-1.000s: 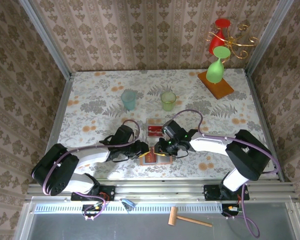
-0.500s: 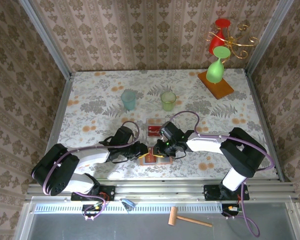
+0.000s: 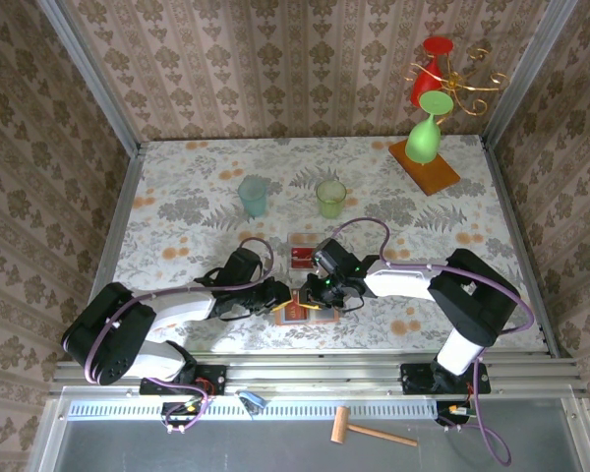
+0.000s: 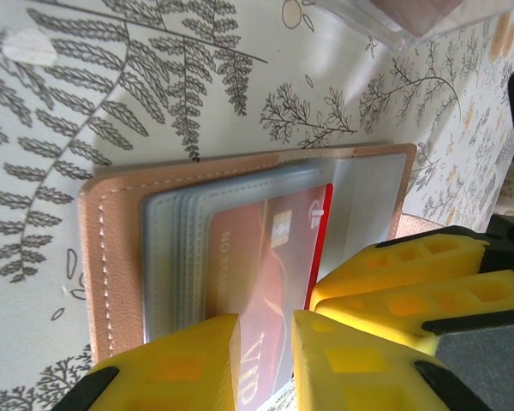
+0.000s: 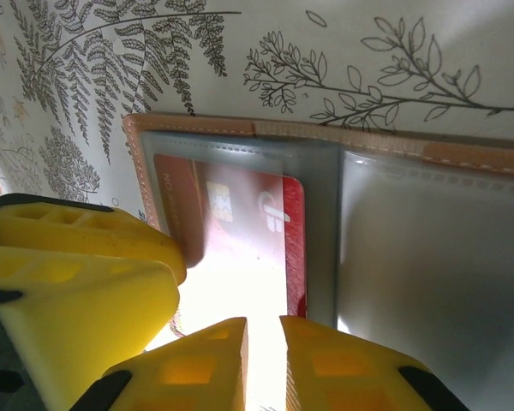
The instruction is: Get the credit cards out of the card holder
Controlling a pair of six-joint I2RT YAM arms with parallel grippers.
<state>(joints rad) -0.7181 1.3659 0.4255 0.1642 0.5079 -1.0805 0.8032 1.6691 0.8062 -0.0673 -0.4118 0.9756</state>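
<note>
The card holder [image 3: 312, 316] lies open near the table's front edge, tan with grey-blue pockets [image 4: 167, 248]. A red credit card [image 4: 270, 257] with a chip sticks partway out of a pocket. My left gripper [image 4: 265, 360] rests over the card's lower end, its yellow fingers a little apart with the card flat beneath the gap. My right gripper [image 5: 264, 360] hovers at the same card [image 5: 248, 214] from the other side, its jaws nearly together with only a bright slit between. In the top view, the left gripper [image 3: 283, 301] and right gripper [image 3: 320, 292] meet over the wallet.
A clear plastic tray [image 3: 304, 253] holding a red card sits just behind the wallet. Farther back stand a blue-green cup [image 3: 254, 196] and a yellow-green cup [image 3: 330, 199]. A green glass on an orange board [image 3: 425, 147] is at the back right.
The right gripper has moved only very slightly left along the wallet toward the left gripper. The left arm and the wallet have hardly moved.
</note>
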